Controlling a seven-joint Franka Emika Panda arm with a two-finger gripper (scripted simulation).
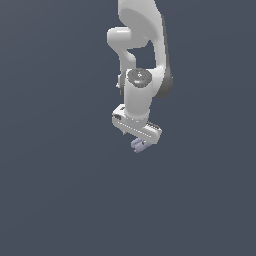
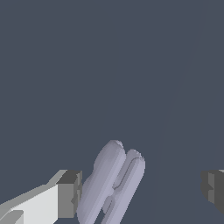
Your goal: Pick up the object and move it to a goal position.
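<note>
The tool (image 1: 138,141) hangs below the white arm (image 1: 142,45), its jaws standing wide apart. The object (image 2: 113,183), a pale lavender ribbed piece, lies tilted between the fingers (image 2: 69,194), against or just beside one pad and well apart from the other. In the exterior view it peeks out under the tool.
</note>
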